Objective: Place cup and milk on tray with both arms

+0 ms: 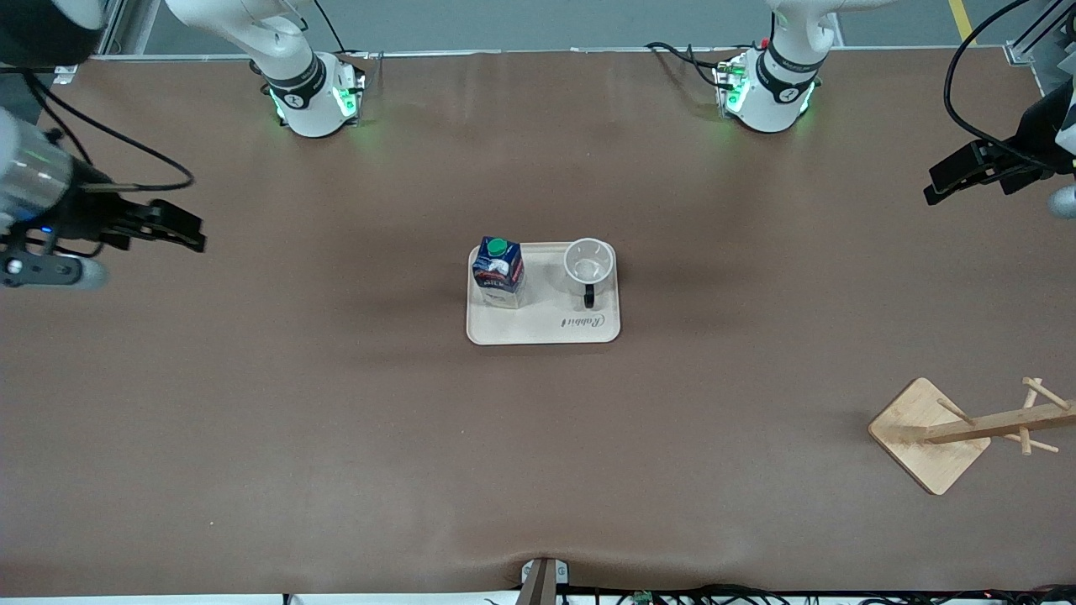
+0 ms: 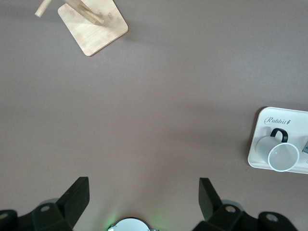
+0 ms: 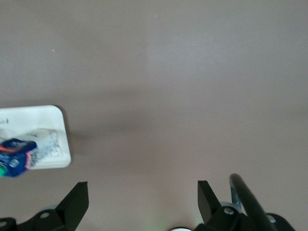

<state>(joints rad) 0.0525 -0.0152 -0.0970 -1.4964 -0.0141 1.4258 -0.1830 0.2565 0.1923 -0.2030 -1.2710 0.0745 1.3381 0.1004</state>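
The cream tray (image 1: pixel 538 332) lies at the middle of the table, with "Rabbit" lettering on the edge nearer the front camera. The dark-blue milk carton (image 1: pixel 498 270) with a green cap stands upright on the tray's part toward the right arm's end. The white cup (image 1: pixel 588 264) with a black handle stands upright on the part toward the left arm's end. My left gripper (image 1: pixel 940 188) is open and empty, up in the air over the left arm's end of the table. My right gripper (image 1: pixel 192 231) is open and empty over the right arm's end. The tray (image 2: pixel 262 144) and cup (image 2: pixel 283 157) show in the left wrist view, the tray (image 3: pixel 53 120) and carton (image 3: pixel 19 156) in the right wrist view.
A wooden mug stand with a square base (image 1: pixel 929 433) and pegs (image 1: pixel 1030 412) stands near the front camera toward the left arm's end; it also shows in the left wrist view (image 2: pixel 94 26). Brown tabletop surrounds the tray.
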